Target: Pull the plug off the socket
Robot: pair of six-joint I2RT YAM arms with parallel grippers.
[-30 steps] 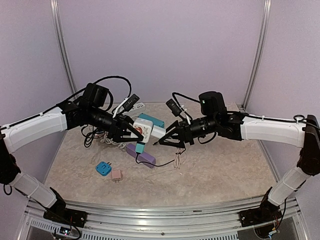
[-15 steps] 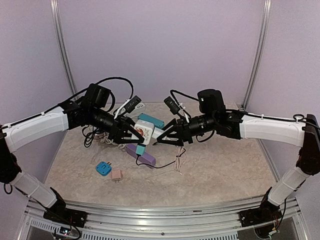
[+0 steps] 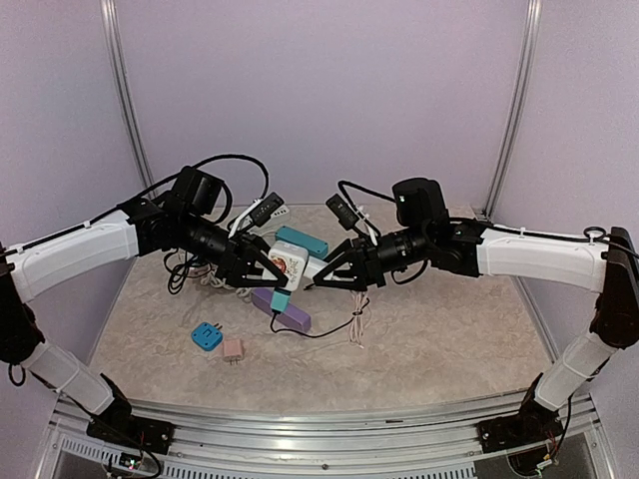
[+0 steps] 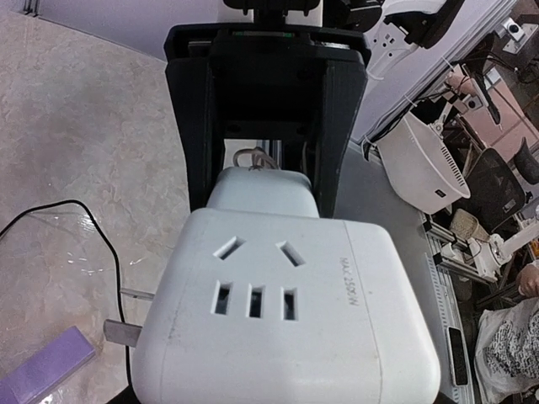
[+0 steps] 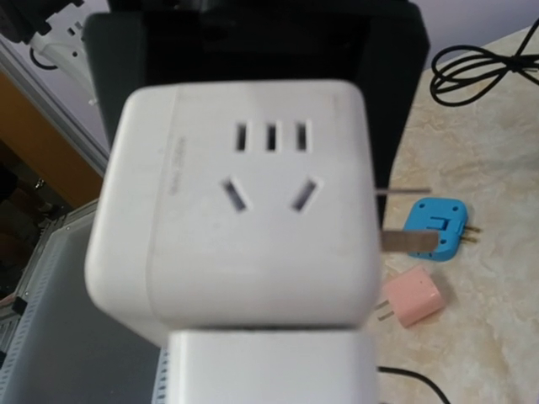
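The white cube socket block [image 4: 286, 337] hangs above the beige marbled table [image 3: 439, 339], grasped by the left gripper [image 3: 272, 267]. One face of the cube holds the rounded white plug [image 4: 263, 192], pushed fully in (no gap shows at the seam). The right gripper [image 3: 325, 276] is clenched on that plug, with a black finger [image 4: 195, 126] pressed to each side. Two bare metal blades [image 4: 123, 332] stick out of the cube's side. Compared with a second ago, the right arm has edged slightly leftward, and the plug stays seated.
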